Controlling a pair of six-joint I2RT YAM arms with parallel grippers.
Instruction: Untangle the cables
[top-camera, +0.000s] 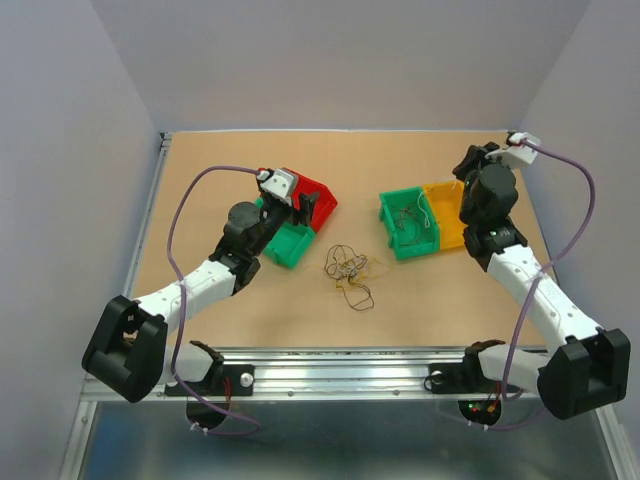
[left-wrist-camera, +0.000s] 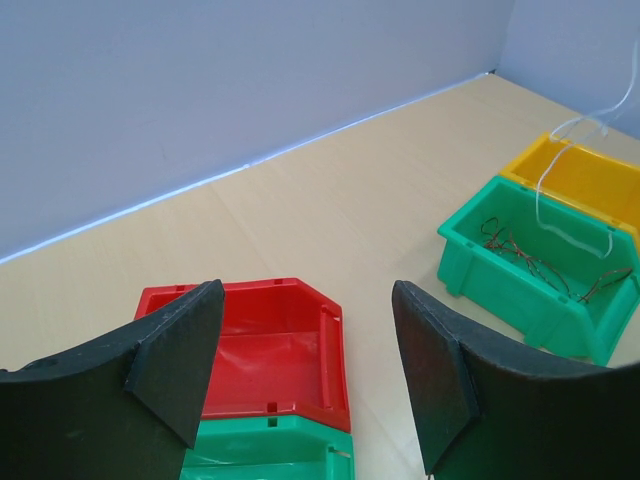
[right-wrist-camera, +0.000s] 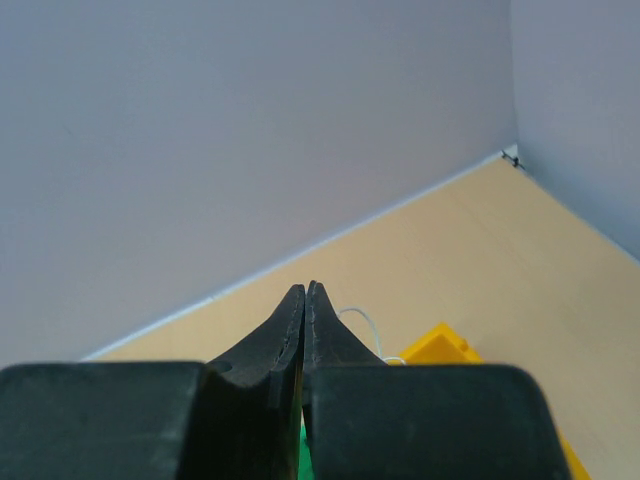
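Tan table (top-camera: 250, 310) between pale walls.
The left gripper (left-wrist-camera: 305, 350) is spread wide, holding nothing; the right gripper (right-wrist-camera: 305, 290) is pressed together, pinching a whitish cable (left-wrist-camera: 540, 195).

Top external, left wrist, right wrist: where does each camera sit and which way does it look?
Top external: above and behind, looking down on the table, the cables, both arms.
Left wrist: faces the far wall over the red bin; left gripper open.
Right wrist: faces the far right corner; right gripper shut, apparently on a whitish wire.
Shared: both wrist views show the yellow bin and that wire.
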